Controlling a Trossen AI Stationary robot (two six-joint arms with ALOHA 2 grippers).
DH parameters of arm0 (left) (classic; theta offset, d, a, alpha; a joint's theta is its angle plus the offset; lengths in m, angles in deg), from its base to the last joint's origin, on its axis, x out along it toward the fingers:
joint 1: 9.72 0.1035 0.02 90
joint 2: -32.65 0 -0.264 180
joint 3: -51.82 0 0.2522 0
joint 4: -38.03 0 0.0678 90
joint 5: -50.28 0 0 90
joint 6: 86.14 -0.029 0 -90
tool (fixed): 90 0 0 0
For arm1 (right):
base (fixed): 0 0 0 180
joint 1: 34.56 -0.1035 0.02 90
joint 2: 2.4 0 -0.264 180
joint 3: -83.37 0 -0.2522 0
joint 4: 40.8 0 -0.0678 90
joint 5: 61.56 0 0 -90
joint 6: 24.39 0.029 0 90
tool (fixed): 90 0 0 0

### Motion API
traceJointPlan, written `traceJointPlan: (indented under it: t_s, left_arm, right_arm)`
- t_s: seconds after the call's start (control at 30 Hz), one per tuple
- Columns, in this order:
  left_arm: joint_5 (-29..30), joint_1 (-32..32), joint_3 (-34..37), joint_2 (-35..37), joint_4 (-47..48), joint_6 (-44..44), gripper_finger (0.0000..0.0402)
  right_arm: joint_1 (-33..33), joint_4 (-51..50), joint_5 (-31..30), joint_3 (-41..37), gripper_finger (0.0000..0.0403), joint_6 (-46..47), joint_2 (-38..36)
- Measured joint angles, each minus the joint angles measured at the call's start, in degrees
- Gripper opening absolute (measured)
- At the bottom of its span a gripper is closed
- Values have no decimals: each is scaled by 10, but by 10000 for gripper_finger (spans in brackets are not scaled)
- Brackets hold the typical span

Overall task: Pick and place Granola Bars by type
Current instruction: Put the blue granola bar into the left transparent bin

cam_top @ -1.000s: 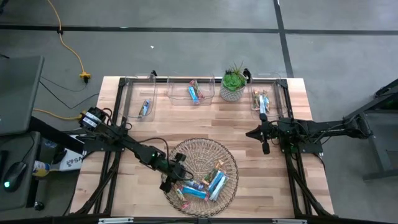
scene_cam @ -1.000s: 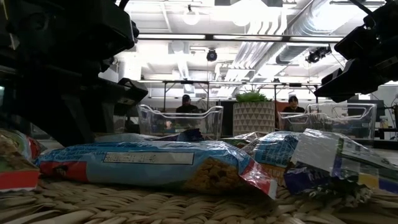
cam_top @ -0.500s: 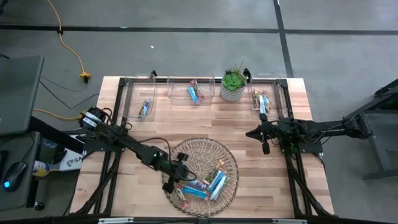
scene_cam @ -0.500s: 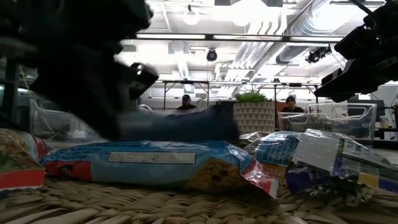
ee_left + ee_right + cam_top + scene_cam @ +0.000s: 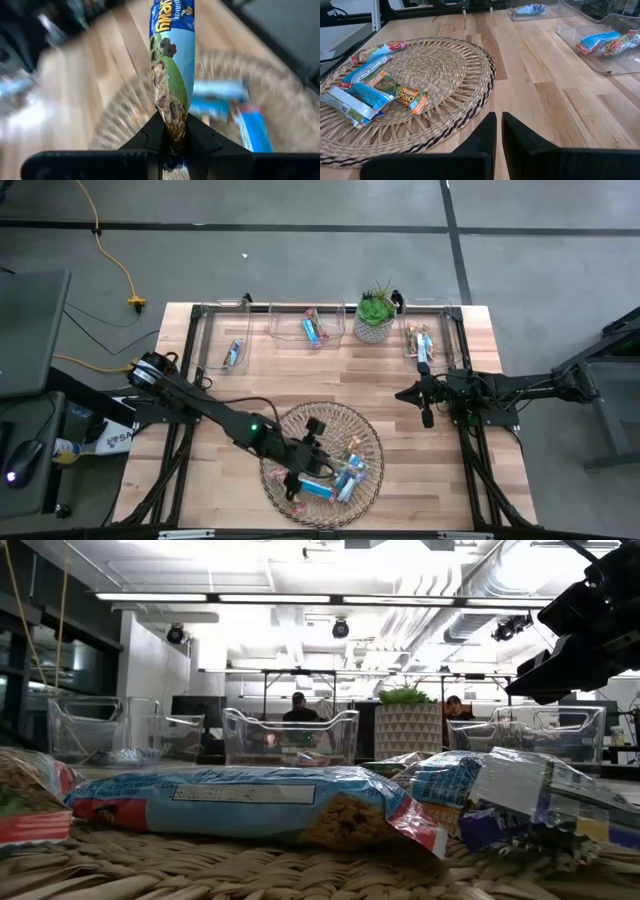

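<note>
My left gripper (image 5: 310, 452) hovers over the round woven basket (image 5: 365, 435) and is shut on a blue-and-green granola bar (image 5: 172, 60). Several more bars (image 5: 345, 476) lie flat on the basket's right half, blue-white and tan ones; up close in the low view they show as a long blue bar (image 5: 250, 805) and a crumpled one (image 5: 520, 790). My right gripper (image 5: 427, 416) waits shut above the bare wood right of the basket, its fingers (image 5: 490, 131) close together. My left gripper pinches the bar between its two fingers (image 5: 155, 132) at one end (image 5: 172, 125). The bar runs lengthwise straight out past the fingertips. It is lifted clear above the basket (image 5: 125, 110).
Three clear bins stand along the far edge: the left one (image 5: 228, 352) holds a silvery-blue bar, the middle one (image 5: 312, 328) blue and red bars, the right one (image 5: 420, 340) tan bars. A potted plant (image 5: 376, 312) stands between the middle and right bins. Bare wood lies between basket and bins.
My left gripper has moved from the basket's left rim toward the table's right, over the basket's middle, and has risen out of the low view. The bar it holds has come up with it, off the basket.
</note>
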Motion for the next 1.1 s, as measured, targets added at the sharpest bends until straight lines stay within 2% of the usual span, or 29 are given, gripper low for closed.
traceJointPlan:
  t_s: [0.4, 0.5, 0.7, 0.9, 1.1]
  left_arm:
    - [11, 0, -274, 3, 155, -34, 44]
    - [12, 0, -308, 21, 175, -35, 44]
    - [36, 0, -316, 103, 184, -30, 44]
    - [170, 0, -316, 188, 212, -29, 44]
    - [357, 0, -316, 251, 260, 0, 44]
  right_arm:
    - [0, 0, 0, 0, 12, 1, 0]
    - [0, 0, 0, 0, 12, 0, 0]
    - [0, 0, 0, 0, 12, -3, 0]
    - [0, 0, 0, 0, 12, -4, 0]
    - [0, 0, 0, 0, 12, -5, 0]
